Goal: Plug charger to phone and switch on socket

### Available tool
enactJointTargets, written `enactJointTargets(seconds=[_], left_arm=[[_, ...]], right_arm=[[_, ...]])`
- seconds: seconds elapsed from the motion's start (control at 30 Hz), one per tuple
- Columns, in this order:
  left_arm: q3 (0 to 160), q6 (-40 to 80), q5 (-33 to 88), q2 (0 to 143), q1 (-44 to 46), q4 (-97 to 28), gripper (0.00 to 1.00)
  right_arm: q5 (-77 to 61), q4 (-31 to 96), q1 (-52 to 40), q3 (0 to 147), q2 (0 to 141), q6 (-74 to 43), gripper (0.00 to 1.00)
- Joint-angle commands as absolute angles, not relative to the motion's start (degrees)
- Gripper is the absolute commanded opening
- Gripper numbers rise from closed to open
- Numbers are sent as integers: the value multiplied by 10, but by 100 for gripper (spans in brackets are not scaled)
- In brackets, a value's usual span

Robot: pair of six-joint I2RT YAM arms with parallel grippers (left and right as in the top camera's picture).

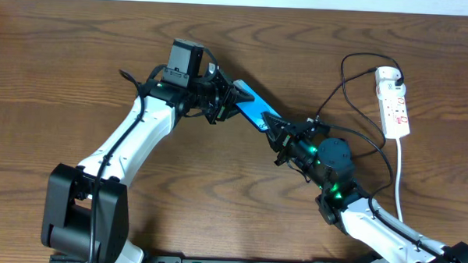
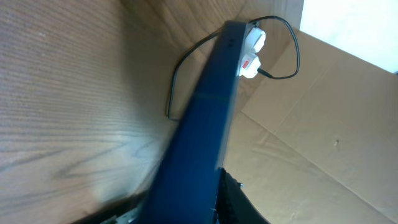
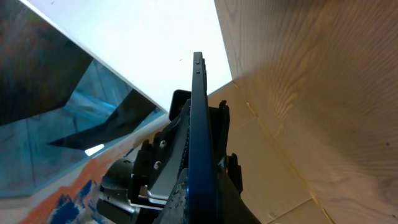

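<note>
The phone (image 1: 254,110), with its blue back, is held above the table between both grippers. My left gripper (image 1: 230,98) is shut on its upper-left end. My right gripper (image 1: 275,133) is closed around its lower-right end. The phone shows edge-on in the left wrist view (image 2: 205,124) and in the right wrist view (image 3: 200,118). The white socket (image 1: 394,102) lies at the right and also shows in the left wrist view (image 2: 251,53). The black charger cable (image 1: 343,77) runs from its plug in the socket toward my right gripper. Its small tip is hidden.
The socket's white lead (image 1: 399,172) runs down the right side toward the front edge. The charger cable loops over the table in the left wrist view (image 2: 177,81). My left gripper's body (image 3: 149,174) sits behind the phone in the right wrist view.
</note>
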State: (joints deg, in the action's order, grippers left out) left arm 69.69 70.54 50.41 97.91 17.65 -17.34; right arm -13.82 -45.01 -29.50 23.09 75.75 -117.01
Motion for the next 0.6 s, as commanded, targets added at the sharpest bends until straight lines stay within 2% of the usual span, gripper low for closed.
enactJointTargets(seconds=[0.0,0.13,0.17,0.27,0.43,0.47,0.57], left_arm=[[696,711,502,966,180,-170,8],[696,745,498,966,180,-170,8],[696,754,496,966,180,-170,8],[696,754,485,966,180,-170,8],[696,753,453,966,169,-170,7],[696,750,443,966,166,-170,7],[696,679,413,967,147,-170,7]], right_arm=[[-152,-458,-305,239,754,-1171,2],[-152,-456,-305,239,754,-1171,6],[-154,-454,-305,239,754,-1171,14],[-154,-451,-305,239,754,-1148,26],[-150,-404,-303,239,753,-1090,38],[-142,-392,-303,239,753,-1064,40],[-83,-332,-303,239,753,-889,46]])
